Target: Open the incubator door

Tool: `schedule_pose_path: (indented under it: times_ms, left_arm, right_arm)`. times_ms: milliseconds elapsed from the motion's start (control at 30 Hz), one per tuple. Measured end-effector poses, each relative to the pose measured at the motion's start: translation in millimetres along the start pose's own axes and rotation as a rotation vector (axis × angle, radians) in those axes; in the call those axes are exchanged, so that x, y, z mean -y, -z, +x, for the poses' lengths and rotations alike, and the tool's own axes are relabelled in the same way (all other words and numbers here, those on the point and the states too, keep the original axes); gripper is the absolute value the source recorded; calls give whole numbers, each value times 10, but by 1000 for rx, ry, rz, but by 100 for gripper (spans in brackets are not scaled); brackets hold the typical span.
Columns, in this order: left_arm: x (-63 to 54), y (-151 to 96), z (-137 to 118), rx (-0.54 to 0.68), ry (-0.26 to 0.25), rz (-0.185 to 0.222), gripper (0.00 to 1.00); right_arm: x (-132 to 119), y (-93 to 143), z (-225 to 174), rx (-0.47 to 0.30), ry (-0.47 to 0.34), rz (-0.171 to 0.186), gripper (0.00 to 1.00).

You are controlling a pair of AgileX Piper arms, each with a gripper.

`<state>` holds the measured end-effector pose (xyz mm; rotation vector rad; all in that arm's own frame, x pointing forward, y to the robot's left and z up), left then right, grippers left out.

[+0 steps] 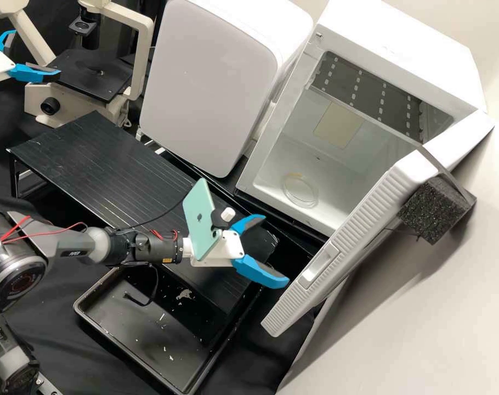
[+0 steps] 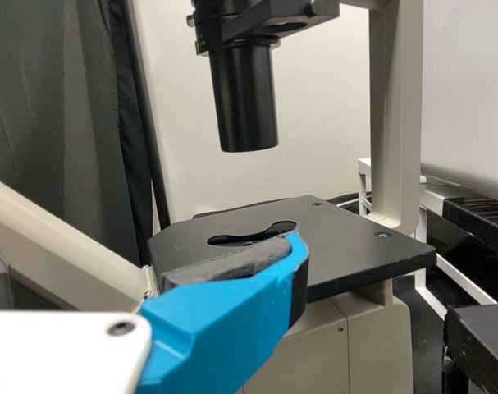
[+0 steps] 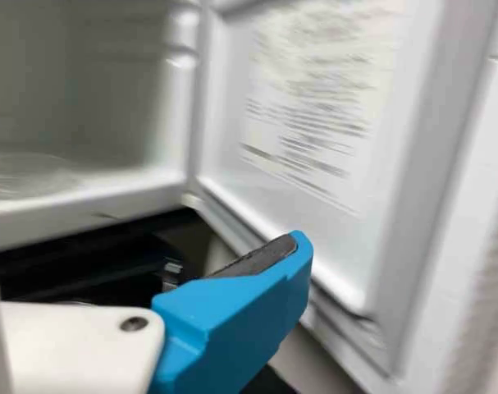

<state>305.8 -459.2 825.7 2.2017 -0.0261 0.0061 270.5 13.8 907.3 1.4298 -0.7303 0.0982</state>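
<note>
Incubator door [image 1: 370, 213] wide open, so I should ease my right gripper [image 1: 275, 250], spread apart, gently leftward, probably without contact.

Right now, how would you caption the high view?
The incubator door stands wide open, the right gripper open near it, a round clear dish inside.

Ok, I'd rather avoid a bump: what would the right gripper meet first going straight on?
The right gripper would probably meet the open incubator door first, though the depth there is unclear.
</note>
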Motion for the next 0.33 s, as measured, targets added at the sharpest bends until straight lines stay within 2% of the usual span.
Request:
schedule_pose_path:
  times_ms: [67,133,167,200,267,333]
  left_arm:
    - [0,0,0,0,0,0,100]
    - [0,0,0,0,0,0,100]
    - [0,0,0,0,0,0,100]
    - [0,0,0,0,0,0,100]
    - [0,0,0,0,0,0,100]
    - [0,0,0,0,0,0,100]
  right_arm:
    - [30,42,-61,-88,32,8,100]
    - [55,66,-136,-191,39,41,100]
    - [63,78,-172,-250,47,73,100]
    - [66,87,-211,-312,65,131,100]
    - [81,106,-273,-380,104,177,100]
    - [93,111,-321,-407,139,213,100]
